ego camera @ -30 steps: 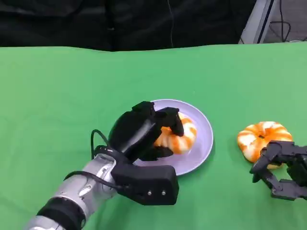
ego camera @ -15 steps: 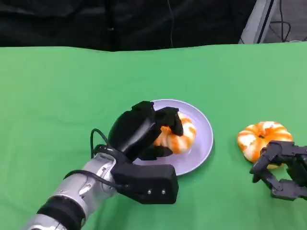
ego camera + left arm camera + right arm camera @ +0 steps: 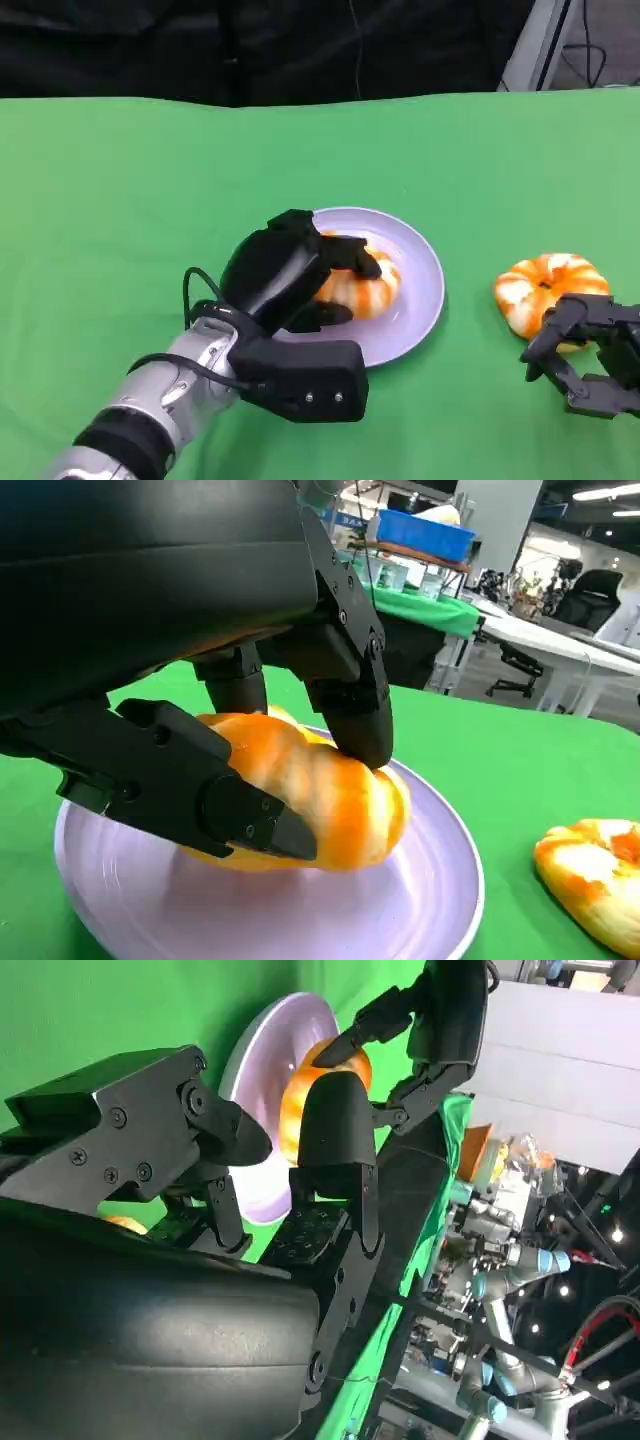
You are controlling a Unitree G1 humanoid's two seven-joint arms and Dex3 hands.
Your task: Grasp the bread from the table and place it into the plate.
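An orange-and-white bread [image 3: 362, 291] lies in the lilac plate [image 3: 424, 288] at the table's middle. My left hand [image 3: 285, 272] grips it, with fingers on both sides of it. The left wrist view shows the bread [image 3: 335, 795] resting on the plate [image 3: 420, 905], pinched between the black fingers [image 3: 200, 785]. A second bread [image 3: 545, 283] lies on the green cloth right of the plate and also appears in the left wrist view [image 3: 597, 872]. My right hand [image 3: 592, 352] sits at its near edge, fingers apart and holding nothing. The right wrist view looks past its fingers [image 3: 335, 1145] to the plate [image 3: 262, 1060].
Green cloth [image 3: 130, 200] covers the whole table, with open room to the left and behind the plate. The table's far edge meets a dark backdrop [image 3: 250, 45].
My left hand and the bread in it have shifted slightly left. The right hand and the second bread have stayed put.
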